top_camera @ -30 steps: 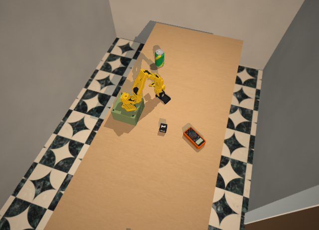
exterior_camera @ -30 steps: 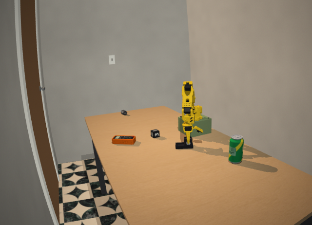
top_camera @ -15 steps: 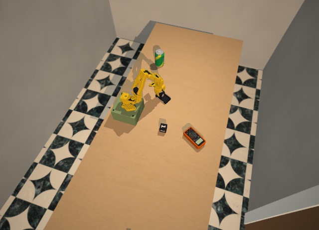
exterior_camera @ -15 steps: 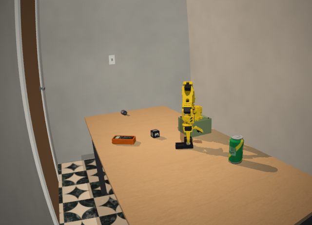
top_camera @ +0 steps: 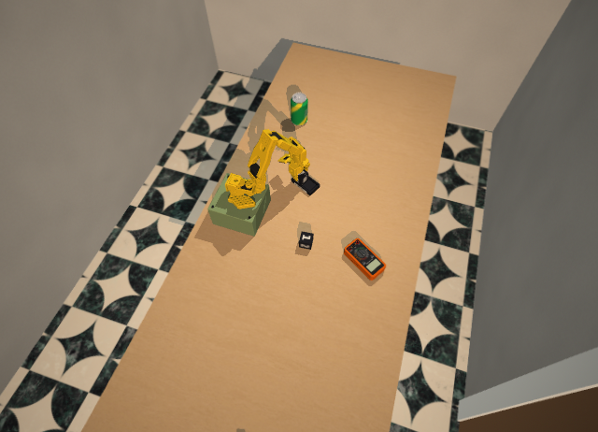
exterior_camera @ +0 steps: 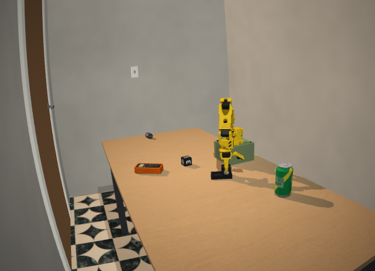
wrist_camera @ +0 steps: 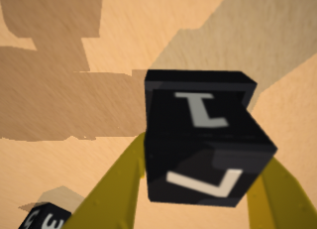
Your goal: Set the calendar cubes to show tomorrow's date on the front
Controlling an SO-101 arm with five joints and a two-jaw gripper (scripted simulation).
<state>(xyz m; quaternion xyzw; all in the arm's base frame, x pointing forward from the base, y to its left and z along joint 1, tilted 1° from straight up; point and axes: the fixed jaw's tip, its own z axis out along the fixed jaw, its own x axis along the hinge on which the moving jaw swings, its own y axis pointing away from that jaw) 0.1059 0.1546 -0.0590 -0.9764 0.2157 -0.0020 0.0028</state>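
My gripper (wrist_camera: 198, 204) is shut on a black calendar cube (wrist_camera: 205, 140). Its yellow fingers press on the cube's left and right sides. The cube shows a white 1 on its upper face and a white 7 on the face below. In the top and exterior views the gripper (top_camera: 303, 178) reaches down onto the black tray (top_camera: 310, 186), which also shows in the exterior view (exterior_camera: 221, 175). I cannot tell whether the held cube rests flat in the tray. The other black cube (top_camera: 305, 239) (exterior_camera: 186, 160) stands alone on the table, apart from the tray, and shows a 3 on its side.
An orange multimeter (top_camera: 364, 258) lies to the right of the loose cube. A green soda can (top_camera: 299, 108) stands behind the arm. The arm's green base (top_camera: 238, 208) sits at the table's left edge. A small dark object (exterior_camera: 148, 135) lies at the table's far end.
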